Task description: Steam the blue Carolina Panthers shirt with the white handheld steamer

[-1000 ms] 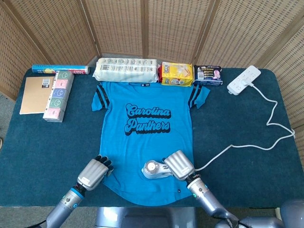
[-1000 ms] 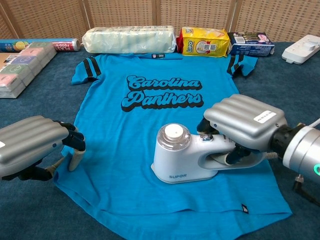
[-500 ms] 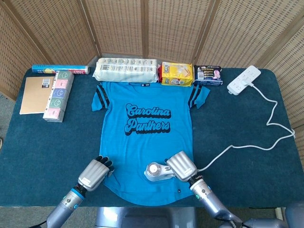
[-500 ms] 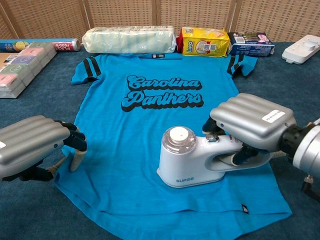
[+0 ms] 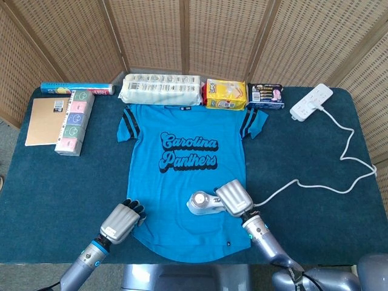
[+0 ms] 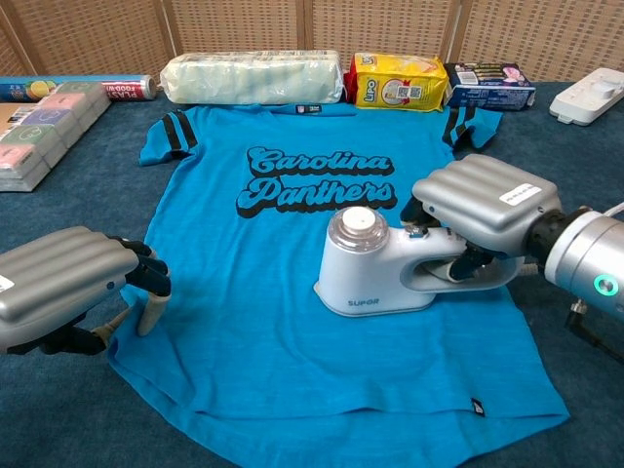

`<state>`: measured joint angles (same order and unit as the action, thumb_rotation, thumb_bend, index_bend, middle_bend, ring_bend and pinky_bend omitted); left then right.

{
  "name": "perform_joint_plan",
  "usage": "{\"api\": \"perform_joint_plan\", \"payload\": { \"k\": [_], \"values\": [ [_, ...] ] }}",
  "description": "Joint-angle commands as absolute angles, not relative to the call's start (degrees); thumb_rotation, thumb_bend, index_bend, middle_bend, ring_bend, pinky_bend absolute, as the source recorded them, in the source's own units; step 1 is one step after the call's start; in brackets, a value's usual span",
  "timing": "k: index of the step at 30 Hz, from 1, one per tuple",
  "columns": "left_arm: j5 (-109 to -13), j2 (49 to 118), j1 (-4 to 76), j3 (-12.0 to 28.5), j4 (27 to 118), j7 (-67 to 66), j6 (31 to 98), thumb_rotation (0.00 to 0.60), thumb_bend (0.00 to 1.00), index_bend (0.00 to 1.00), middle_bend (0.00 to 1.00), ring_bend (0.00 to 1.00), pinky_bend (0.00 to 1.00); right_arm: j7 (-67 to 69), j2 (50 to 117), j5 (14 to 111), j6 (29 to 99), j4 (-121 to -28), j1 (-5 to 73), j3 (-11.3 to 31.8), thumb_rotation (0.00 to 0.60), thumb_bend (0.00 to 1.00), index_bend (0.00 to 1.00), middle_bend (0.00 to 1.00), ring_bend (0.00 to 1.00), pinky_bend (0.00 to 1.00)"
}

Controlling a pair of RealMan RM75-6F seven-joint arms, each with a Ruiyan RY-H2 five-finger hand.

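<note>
The blue shirt [image 6: 292, 292] is spread flat at table centre, so its lower hem at seven o'clock is pinned by the left hand [image 6: 68, 288], keeping the fabric taut. The white steamer [image 6: 385, 273] is gripped by its handle in the right hand [image 6: 483, 210] and rested on the cloth at five o'clock below the lettering.

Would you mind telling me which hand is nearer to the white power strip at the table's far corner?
The right hand, gripping the white handheld steamer on the blue shirt; the left hand holds the hem, across the shirt from the white power strip.

steamer [image 6: 390, 268] handle hidden under right hand [image 6: 483, 210]
</note>
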<state>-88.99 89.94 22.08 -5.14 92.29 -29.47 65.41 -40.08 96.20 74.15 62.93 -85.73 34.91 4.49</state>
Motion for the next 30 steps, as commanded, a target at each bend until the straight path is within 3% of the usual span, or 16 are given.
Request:
{"api": "perform_joint_plan", "payload": {
  "k": [1,30],
  "values": [
    [-88.95,89.93,22.07,-5.14,92.25,-29.43,65.38,0.6,0.56,0.61,0.45,0.32,0.33,-40.11,96.53,73.22,62.81,-84.37,35.26,5.5,0.6,0.31,0.66,0.72,0.79,0.75],
    [-88.78,90.08,22.01,-5.18,92.37,-29.8,65.28,0.6,0.56,0.61,0.45,0.32,0.33,-40.39,96.44,66.22,62.96,-75.19,36.43,10.39,0.6,0.31,0.66,0.72,0.79,0.75]
  ]
}}
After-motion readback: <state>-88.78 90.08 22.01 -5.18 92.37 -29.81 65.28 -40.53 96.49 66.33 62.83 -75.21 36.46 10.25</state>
